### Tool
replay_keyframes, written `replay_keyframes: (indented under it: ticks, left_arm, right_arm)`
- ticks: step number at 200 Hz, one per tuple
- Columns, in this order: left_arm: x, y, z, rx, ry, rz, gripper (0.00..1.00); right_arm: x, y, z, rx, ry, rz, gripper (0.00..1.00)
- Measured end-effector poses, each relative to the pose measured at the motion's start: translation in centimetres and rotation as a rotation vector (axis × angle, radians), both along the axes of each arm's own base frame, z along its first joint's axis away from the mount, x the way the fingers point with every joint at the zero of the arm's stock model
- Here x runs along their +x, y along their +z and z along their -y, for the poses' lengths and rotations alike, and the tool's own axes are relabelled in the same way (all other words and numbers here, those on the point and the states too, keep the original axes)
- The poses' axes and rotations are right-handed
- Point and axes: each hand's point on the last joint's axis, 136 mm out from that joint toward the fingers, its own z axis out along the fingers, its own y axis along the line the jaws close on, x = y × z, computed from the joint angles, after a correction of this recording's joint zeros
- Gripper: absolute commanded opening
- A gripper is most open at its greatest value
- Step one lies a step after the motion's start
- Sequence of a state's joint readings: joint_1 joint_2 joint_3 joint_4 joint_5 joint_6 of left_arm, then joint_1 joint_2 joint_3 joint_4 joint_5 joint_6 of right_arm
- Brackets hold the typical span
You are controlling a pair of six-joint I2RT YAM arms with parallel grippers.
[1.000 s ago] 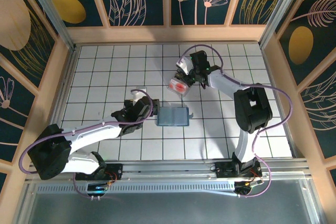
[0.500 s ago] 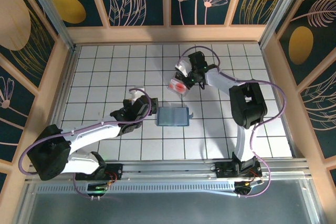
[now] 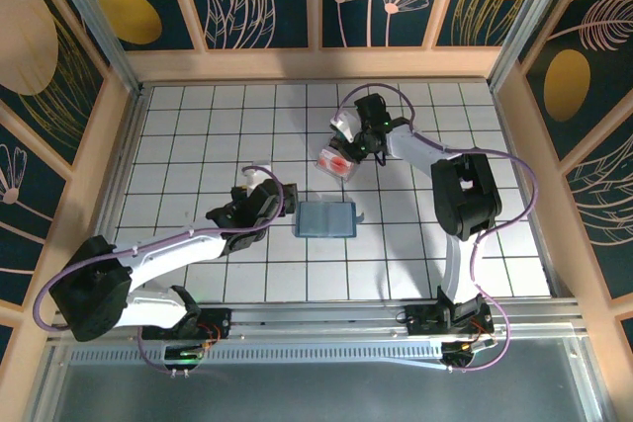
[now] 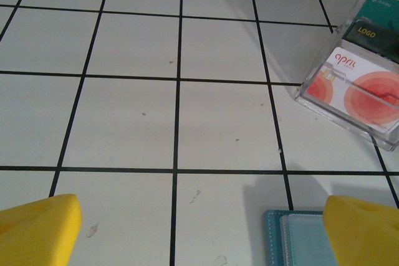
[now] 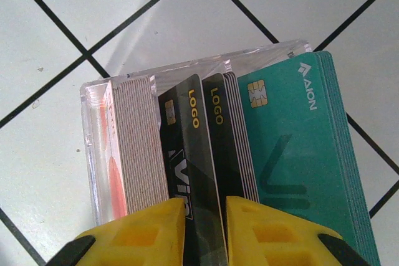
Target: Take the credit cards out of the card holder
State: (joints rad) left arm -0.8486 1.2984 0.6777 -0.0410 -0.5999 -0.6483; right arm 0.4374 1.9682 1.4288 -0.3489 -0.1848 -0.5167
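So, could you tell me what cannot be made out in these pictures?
Blue wallet: cut off by the left wrist view's bottom edge, contents unseen.
Right gripper: in the right wrist view it straddles a black card; gripping or not is unclear.
Clear card holder: in the top view, card print is too small.

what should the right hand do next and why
Probably open wider and lift straight up: the right hand stands slightly open around a black logo card already standing in the clear case beside the teal cards, so that card looks delivered.
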Motion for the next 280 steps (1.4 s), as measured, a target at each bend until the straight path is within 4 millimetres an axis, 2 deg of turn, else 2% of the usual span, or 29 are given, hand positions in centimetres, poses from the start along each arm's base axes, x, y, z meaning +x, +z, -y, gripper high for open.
replay_keyframes:
  ticks: [20,32,61,82,105,124,160,185,224,248,280]
  left_arm:
    - [0.0,0.3,-0.2,-0.008,0.003,0.006,0.99]
    - [0.0,0.4,-0.4,-0.014,0.009,0.009,0.99]
    - [0.0,0.4,-1.1,-0.035,0.033,0.013,0.99]
    - [0.1,0.3,-1.9,-0.066,0.073,0.014,0.99]
    - [0.5,0.1,-3.0,-0.1,0.127,0.012,0.99]
    - [0.7,-0.1,-3.6,-0.12,0.159,0.01,0.99]
    - [0.8,-0.9,-4.9,-0.163,0.224,0.002,0.99]
    - [0.8,-1.9,-7.1,-0.224,0.297,-0.017,0.99]
    - [0.2,-3.9,-10.4,-0.303,0.392,-0.056,0.99]
    - [0.0,-4.1,-10.9,-0.324,0.404,-0.061,0.99]
    - [-0.1,-3.7,-10.7,-0.351,0.396,-0.054,0.99]
  right_arm:
    - [0.0,0.6,0.0,0.013,-0.016,0.001,0.26]
    - [0.0,1.7,0.0,0.032,-0.034,0.014,0.28]
    - [0.0,6.6,0.6,0.102,-0.135,0.088,0.31]
    - [-0.1,10.4,1.8,0.162,-0.291,0.14,0.33]
    - [-1.3,12.0,2.5,0.219,-0.44,0.148,0.39]
    - [-3.6,11.2,2.0,0.239,-0.52,0.104,0.43]
    - [-9.8,6.9,-1.4,0.205,-0.578,-0.036,0.47]
    - [-14.0,4.4,-3.7,0.172,-0.602,-0.118,0.49]
    - [-19.2,-0.4,-7.2,0.072,-0.602,-0.211,0.52]
    - [-21.0,-2.6,-8.8,0.016,-0.596,-0.239,0.56]
    - [-21.2,-4.0,-9.2,-0.003,-0.62,-0.257,0.6]
